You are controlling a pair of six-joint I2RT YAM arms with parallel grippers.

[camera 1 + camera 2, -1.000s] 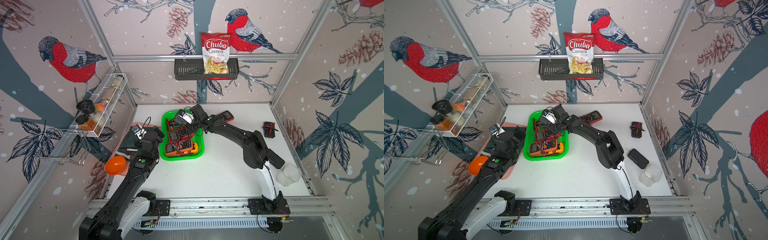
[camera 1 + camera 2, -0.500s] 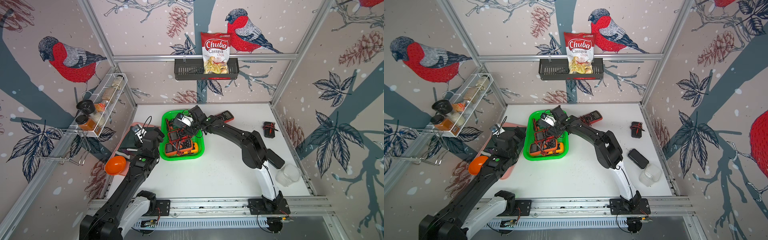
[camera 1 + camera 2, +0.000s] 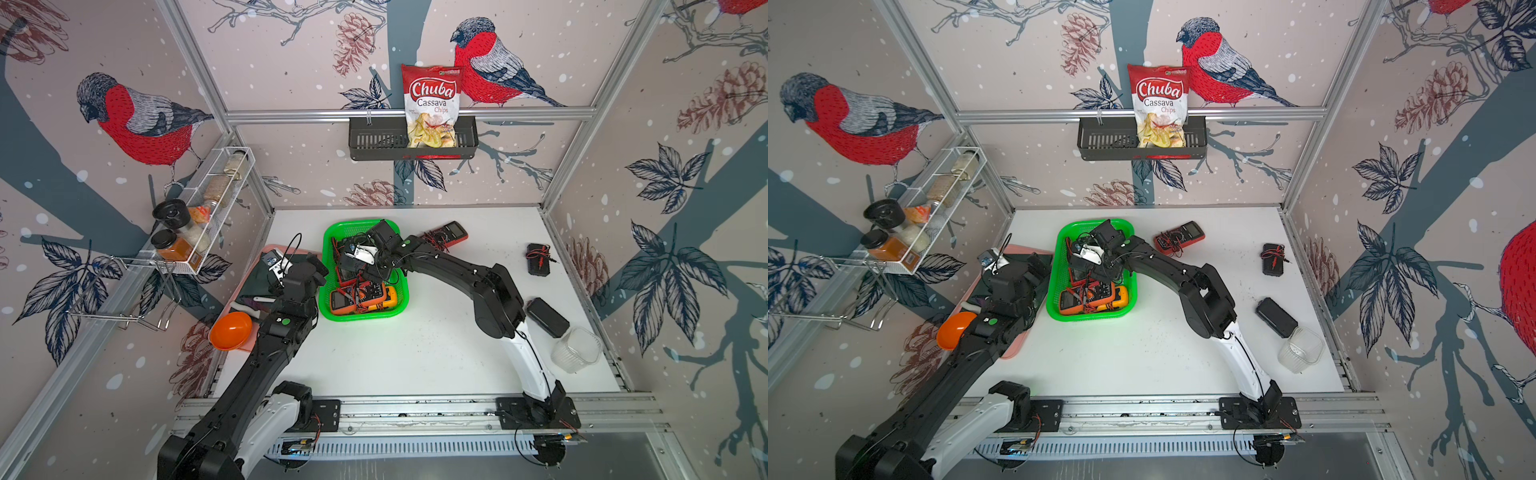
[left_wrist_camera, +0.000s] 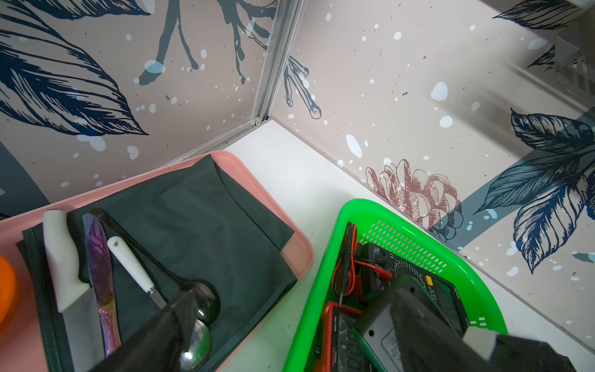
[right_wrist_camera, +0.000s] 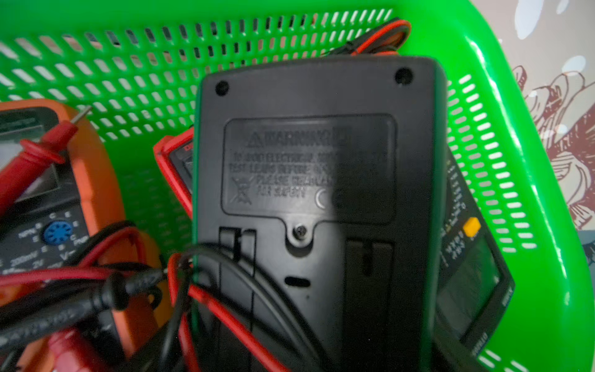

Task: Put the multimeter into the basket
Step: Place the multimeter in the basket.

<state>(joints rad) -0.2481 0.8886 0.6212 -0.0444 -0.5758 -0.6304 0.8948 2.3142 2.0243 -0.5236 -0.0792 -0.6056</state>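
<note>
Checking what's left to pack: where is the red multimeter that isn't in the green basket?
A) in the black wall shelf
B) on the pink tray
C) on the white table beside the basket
C: the red multimeter lies flat on the white table, outside the green basket.

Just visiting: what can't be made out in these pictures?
Most of the basket floor: in both top views, piled multimeters and the right arm cover it.
Whether the right arm's jaws grip the black-backed multimeter: its back fills the right wrist view, and the arm hides the jaws from above.
Its warning text: blurred there.
Orange bowl: cut off by the left wrist picture's edge.
Labels on the spice jars: too small in a top view.
</note>
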